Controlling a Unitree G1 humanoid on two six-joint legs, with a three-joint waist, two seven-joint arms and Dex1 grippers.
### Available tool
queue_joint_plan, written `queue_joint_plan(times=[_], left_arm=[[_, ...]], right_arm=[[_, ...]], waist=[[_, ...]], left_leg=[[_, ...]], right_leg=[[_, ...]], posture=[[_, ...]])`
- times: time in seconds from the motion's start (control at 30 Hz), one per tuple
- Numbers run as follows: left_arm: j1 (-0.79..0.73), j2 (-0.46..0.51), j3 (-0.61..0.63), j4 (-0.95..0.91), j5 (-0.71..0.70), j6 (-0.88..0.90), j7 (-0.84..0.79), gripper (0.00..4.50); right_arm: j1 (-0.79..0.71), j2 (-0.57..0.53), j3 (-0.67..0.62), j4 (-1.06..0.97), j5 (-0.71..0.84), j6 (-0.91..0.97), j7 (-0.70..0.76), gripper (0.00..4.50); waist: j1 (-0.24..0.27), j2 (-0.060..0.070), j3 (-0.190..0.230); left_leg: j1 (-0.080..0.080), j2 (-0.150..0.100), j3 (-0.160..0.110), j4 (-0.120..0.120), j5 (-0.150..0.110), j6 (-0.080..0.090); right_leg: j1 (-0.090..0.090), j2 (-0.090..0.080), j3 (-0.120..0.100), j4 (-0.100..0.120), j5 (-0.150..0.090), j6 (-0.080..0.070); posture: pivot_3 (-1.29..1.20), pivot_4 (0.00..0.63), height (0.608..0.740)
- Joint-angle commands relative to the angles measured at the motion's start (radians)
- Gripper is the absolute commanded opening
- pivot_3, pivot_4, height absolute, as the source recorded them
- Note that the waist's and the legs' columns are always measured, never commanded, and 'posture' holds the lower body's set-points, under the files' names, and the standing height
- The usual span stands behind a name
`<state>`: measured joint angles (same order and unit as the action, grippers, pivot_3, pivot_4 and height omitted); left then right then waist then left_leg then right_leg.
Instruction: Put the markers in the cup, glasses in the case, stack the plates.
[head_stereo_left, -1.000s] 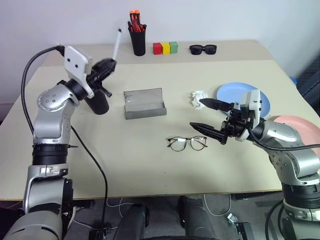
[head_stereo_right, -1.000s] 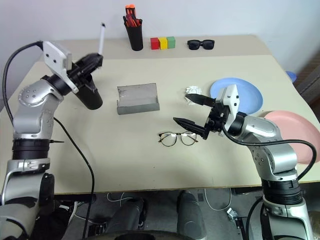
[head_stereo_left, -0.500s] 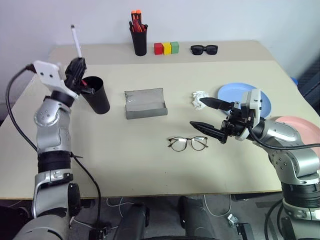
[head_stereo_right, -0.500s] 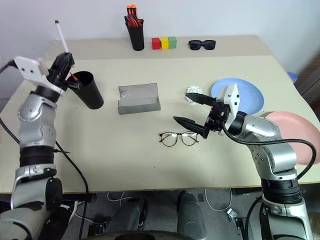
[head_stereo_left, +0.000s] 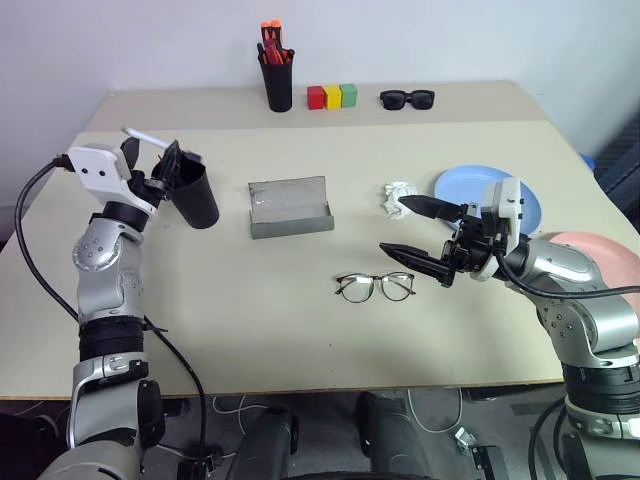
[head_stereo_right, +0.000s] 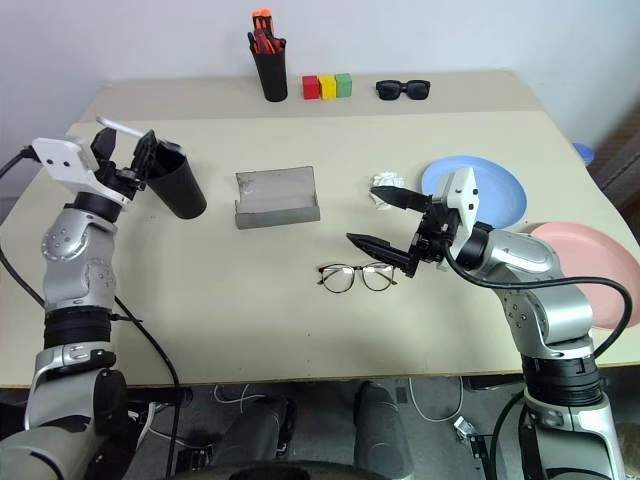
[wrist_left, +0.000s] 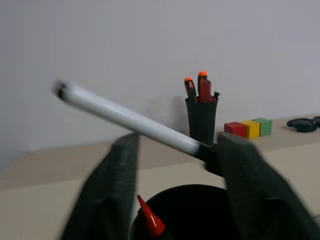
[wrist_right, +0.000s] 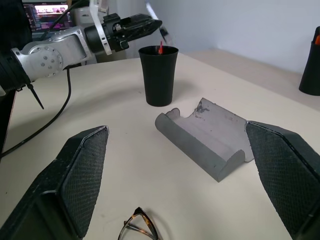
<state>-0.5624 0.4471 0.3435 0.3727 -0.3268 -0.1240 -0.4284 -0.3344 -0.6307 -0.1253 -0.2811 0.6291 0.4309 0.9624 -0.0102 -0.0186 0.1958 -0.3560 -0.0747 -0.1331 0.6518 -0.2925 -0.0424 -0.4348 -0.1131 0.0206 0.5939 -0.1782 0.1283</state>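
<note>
Left claw (head_stereo_left: 150, 165) gaping | white marker (wrist_left: 130, 120) tilted over cup (head_stereo_left: 195, 195) | you: glasses (head_stereo_left: 375, 287) seven o'clock of wide-open right claw (head_stereo_left: 418, 235)

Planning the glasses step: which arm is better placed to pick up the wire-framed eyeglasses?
The right. Its open claw hovers just beside the thin wire-framed eyeglasses at mid-table, while the left claw is far off at the wide black plastic cup, with the white marker between its fingers.
</note>
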Motion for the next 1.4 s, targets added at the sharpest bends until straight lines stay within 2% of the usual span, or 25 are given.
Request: queue_joint_plan(times=[0.03, 0.53, 0.67, 0.8, 0.9, 1.23, 1.33, 1.4], left_arm=[[-0.001, 0.002, 0.001, -0.051, -0.007, -0.018, -0.003, 4.47], [0.013, 0.021, 0.006, -0.053, 0.002, -0.045, -0.011, 4.47], [0.014, 0.022, -0.026, -0.075, 0.0, -0.021, -0.055, 4.47], [0.045, 0.008, -0.104, -0.236, -0.096, 0.153, -0.168, 4.47], [0.073, -0.002, -0.145, -0.36, -0.145, 0.262, -0.185, 4.47], [0.031, -0.049, -0.308, -0.522, -0.021, 0.651, 0.052, 4.47], [0.031, -0.044, -0.351, -0.531, 0.014, 0.749, 0.08, 4.47], [0.006, -0.075, -0.341, -0.504, 0.038, 0.845, 0.165, 4.47]], right_arm=[[-0.02, -0.007, -0.013, -0.017, 0.002, -0.021, 0.004, 4.5], [-0.017, -0.004, -0.011, -0.008, -0.015, -0.038, 0.01, 4.5], [-0.02, -0.002, -0.005, -0.007, -0.021, -0.04, 0.007, 4.5], [-0.016, -0.002, -0.009, -0.008, -0.021, -0.038, 0.006, 4.5], [-0.015, -0.001, -0.007, -0.006, -0.025, -0.041, 0.005, 4.5], [-0.03, 0.011, 0.004, 0.007, -0.041, -0.05, -0.005, 4.5], [-0.026, 0.011, 0.003, 0.007, -0.044, -0.051, -0.008, 4.5], [-0.021, 0.014, 0.008, 0.008, -0.05, -0.057, -0.009, 4.5]], waist=[[0.0, 0.0, 0.0], [0.0, 0.0, 0.0], [0.0, 0.0, 0.0], [0.0, 0.0, 0.0], [-0.001, 0.0, 0.0], [-0.001, 0.0, 0.0], [-0.002, 0.0, 0.0], [-0.001, 0.0, 0.0]], left_leg=[[0.0, 0.0, 0.0, 0.0, 0.0, 0.0], [0.0, 0.0, 0.0, 0.0, 0.0, 0.0], [0.0, 0.0, 0.0, 0.0, 0.0, 0.0], [0.0, 0.0, 0.0, 0.0, 0.0, 0.0], [-0.001, 0.0, 0.0, 0.0, 0.0, 0.0], [0.0, 0.0, 0.0, 0.0, 0.0, 0.0], [0.0, 0.0, 0.0, 0.0, 0.0, 0.0], [0.0, 0.0, 0.0, 0.0, 0.0, 0.0]], right_leg=[[0.0, 0.0, 0.0, 0.0, 0.0, 0.0], [0.0, 0.0, 0.0, 0.0, 0.0, 0.0], [0.0, 0.0, 0.0, 0.0, 0.0, 0.0], [0.0, 0.0, 0.0, 0.0, 0.0, 0.0], [0.0, 0.0, 0.0, 0.0, 0.0, 0.0], [0.001, 0.0, 0.0, 0.0, 0.0, 0.0], [0.001, 0.001, 0.0, 0.0, 0.0, 0.0], [0.001, 0.001, 0.0, 0.0, 0.0, 0.0]], posture=[[0.0, 0.15, 0.74], [0.0, 0.15, 0.74], [0.0, 0.15, 0.74], [0.0, 0.15, 0.74], [0.0, 0.15, 0.74], [0.0, 0.15, 0.74], [0.0, 0.15, 0.74], [0.0, 0.15, 0.74]])
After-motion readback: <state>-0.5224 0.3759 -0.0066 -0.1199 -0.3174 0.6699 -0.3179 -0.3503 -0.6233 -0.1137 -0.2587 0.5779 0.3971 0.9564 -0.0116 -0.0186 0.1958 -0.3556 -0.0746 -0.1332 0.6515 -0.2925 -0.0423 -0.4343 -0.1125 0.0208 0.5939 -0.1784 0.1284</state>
